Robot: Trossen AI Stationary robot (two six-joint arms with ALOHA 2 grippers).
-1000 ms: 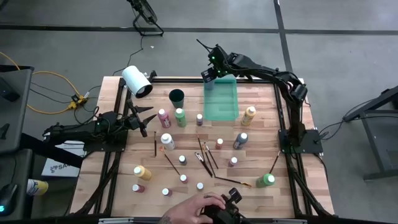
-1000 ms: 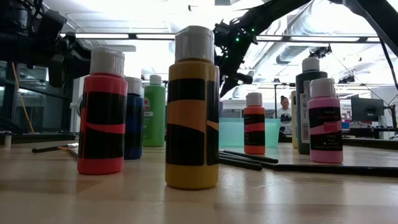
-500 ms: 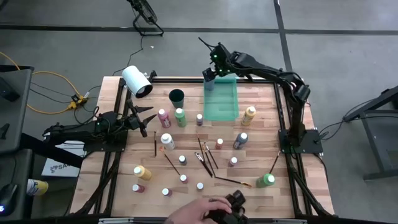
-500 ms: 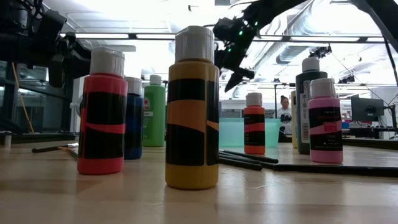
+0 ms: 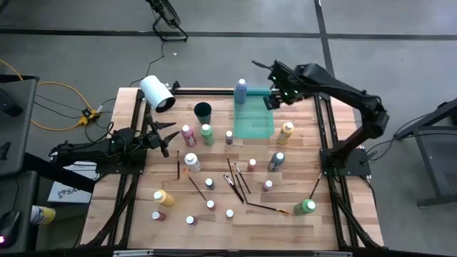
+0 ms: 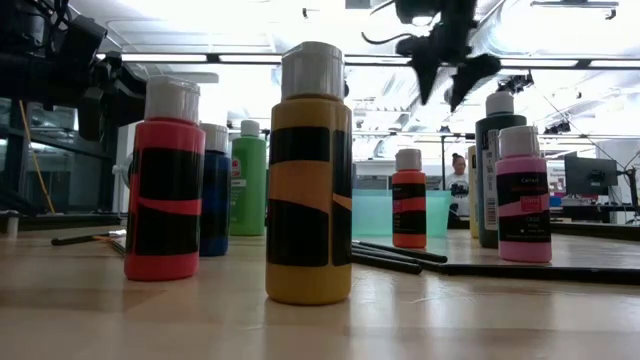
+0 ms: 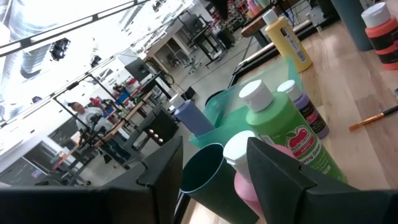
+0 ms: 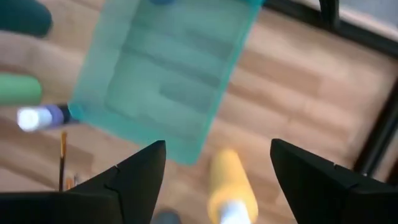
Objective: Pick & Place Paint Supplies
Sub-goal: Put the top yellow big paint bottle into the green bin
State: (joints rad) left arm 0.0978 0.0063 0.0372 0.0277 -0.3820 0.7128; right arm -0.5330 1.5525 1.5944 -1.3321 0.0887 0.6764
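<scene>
Blue bottle [image 5: 241, 91] released; right claw [image 5: 273, 86] withdrawn.

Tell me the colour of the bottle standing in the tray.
Blue-lilac with a white cap: the bottle at the green tray's far end, clearest in the high view.

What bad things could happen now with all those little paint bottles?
The blue-lilac bottle stands upright at the far end of the green tray, near its edge, so a bump might tip it. The right gripper, open above the tray, could clip it in swinging back. The left gripper sits close to the pink bottle and might nudge it over.
</scene>
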